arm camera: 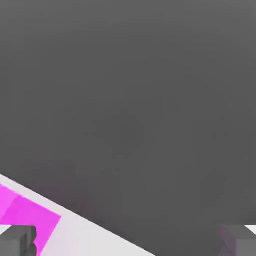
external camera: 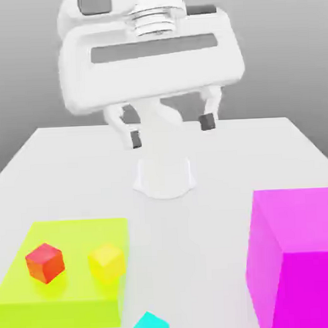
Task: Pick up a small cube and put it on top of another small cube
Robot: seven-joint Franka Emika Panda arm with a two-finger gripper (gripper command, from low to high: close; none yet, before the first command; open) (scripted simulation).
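Tool open, smooth small cube on table

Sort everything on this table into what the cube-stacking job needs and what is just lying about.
Belongs to the job:
- small cyan cube, on the table in front of the green slab
- small yellow cube, on the slab
- end effector, open, raised above the table

Just lying about:
- large magenta block
- flat yellow-green slab
- small red cube, on the slab
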